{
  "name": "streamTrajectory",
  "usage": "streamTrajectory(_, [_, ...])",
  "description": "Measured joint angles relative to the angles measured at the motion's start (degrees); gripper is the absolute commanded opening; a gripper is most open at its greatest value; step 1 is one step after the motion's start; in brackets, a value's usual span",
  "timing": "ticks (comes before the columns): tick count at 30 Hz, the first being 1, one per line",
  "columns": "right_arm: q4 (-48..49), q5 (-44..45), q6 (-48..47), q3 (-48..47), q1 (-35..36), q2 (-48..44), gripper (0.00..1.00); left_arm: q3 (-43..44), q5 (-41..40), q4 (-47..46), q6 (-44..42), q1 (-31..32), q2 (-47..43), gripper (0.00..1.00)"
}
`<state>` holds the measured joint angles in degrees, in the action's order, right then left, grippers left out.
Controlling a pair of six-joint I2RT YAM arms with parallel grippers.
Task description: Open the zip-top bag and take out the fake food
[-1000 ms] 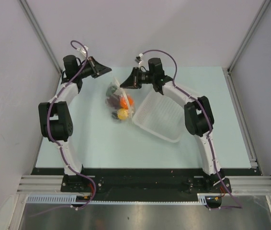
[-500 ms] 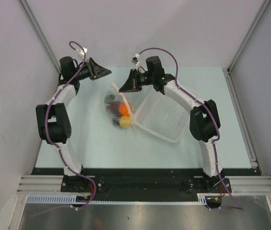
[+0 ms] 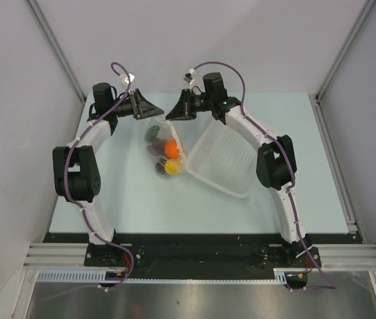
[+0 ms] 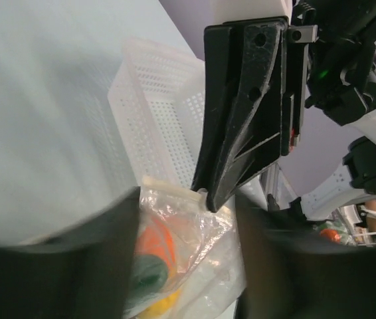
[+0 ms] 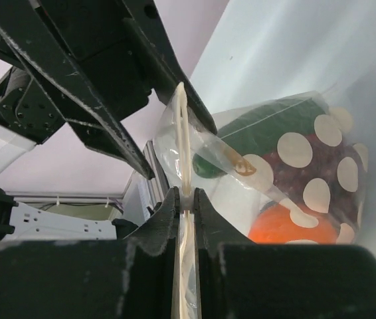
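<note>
Right wrist: right gripper clamps rim of the zip-top bag (left gripper spread wide)

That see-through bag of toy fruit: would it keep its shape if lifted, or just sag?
Probably sags: the zip-top bag is thin, creased film, pinched only at its top strip by the right pincer. The fake food bunches at the other end, so it would likely swing and shift. The glossy film may slip too.
</note>
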<state>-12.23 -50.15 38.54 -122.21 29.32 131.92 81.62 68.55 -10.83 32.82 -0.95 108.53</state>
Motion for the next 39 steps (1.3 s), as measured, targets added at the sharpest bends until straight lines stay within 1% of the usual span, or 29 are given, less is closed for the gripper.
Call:
streamTrajectory(1, [-0.09,-0.13,0.33,-0.42,-0.13,0.22,0.02,0.31,0.35,0.20,-0.04,0.13,0.13,0.24])
streamTrajectory(2, [-0.17,-0.35,0.44,-0.90,-0.20,0.44,0.03,0.44,0.48,-0.09,0.00,0.22,0.20,0.00])
streamTrajectory(6, [-0.63,-0.52,0.44,-1.99,-0.31,0.68,0.08,0.50,0.63,-0.35,0.17,0.22,0.22,0.00])
streamTrajectory(10, [-1.46,0.33,-1.33,-0.48,-0.28,0.22,0.10,0.50,-2.75,0.33,0.17,-0.17,0.22,0.00])
streamTrajectory(16, [-2.99,2.38,-5.27,9.92,0.11,-5.07,0.11,1.95,-8.50,3.72,1.29,-1.31,0.22,0.00])
streamTrajectory(21, [-5.09,3.52,-8.70,19.69,1.44,-12.41,0.12,4.79,-11.34,5.46,1.70,-2.54,0.31,0.00])
streamTrajectory(25, [-6.95,4.48,-11.39,27.30,3.61,-19.32,0.16,7.41,-11.69,6.21,1.66,-3.10,1.03,0.00])
streamTrajectory(27, [-7.50,4.50,-11.87,29.92,4.68,-21.79,0.20,8.39,-11.85,6.67,1.64,-3.19,1.53,0.00])
streamTrajectory(29, [-7.72,4.52,-12.44,31.61,5.46,-23.39,0.31,9.16,-11.32,7.21,1.66,-3.21,2.19,0.00])
streamTrajectory(30, [-8.39,4.24,-12.79,31.78,5.64,-23.71,0.38,9.40,-11.45,7.06,1.68,-3.19,2.54,0.00])
streamTrajectory(31, [-8.87,4.13,-12.85,31.78,5.84,-23.74,0.49,9.68,-11.34,6.91,1.68,-3.26,2.95,0.00])
streamTrajectory(33, [-9.99,4.13,-12.70,31.28,5.73,-23.50,0.57,9.70,-11.10,6.58,1.68,-3.52,3.52,0.00])
streamTrajectory(36, [-11.67,4.04,-12.13,26.38,4.42,-20.96,0.59,9.49,-8.81,4.46,2.32,-3.76,4.00,0.00])
streamTrajectory(39, [-11.47,4.26,-11.45,17.97,2.27,-16.37,0.62,6.69,-4.76,-3.63,6.16,-3.98,4.00,0.00])
